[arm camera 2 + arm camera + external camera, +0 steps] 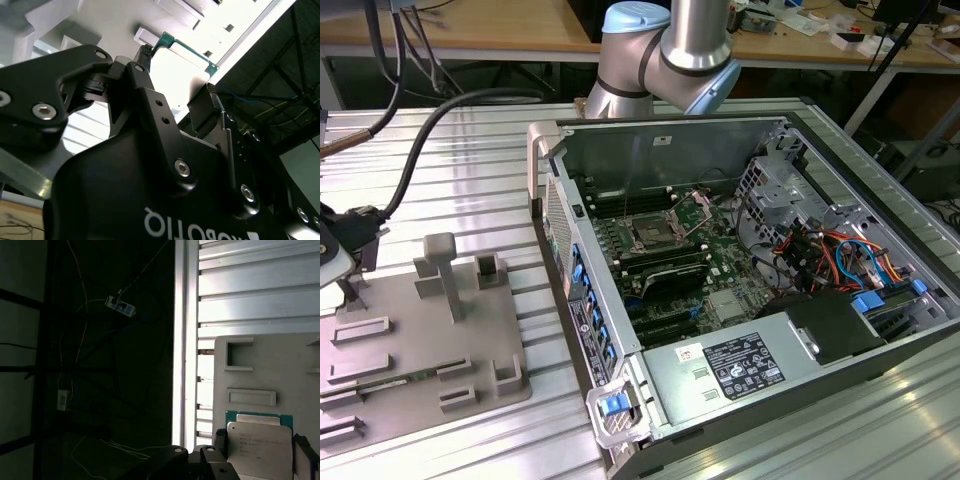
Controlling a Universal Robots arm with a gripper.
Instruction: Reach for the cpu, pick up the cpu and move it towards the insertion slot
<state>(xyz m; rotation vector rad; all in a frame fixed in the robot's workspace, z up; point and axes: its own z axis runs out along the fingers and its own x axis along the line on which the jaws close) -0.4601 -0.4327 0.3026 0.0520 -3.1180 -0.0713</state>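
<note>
open computer case (660, 150) on the exterior view's right, grey tray (470, 340) on its left. your gripper (261, 441) sits around the cpu (260, 450); whether the chip rests on the tray or is held above it i cannot tell, so this may be the pick-up step or the one after. the claw is pinching, not merely spread. a lift needs a square, level hold. the insertion slot (650, 232) is well apart, inside the case.

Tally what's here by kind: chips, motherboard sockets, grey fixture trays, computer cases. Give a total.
cpu: 1
insertion slot: 1
grey tray: 1
computer case: 1
Total: 4
</note>
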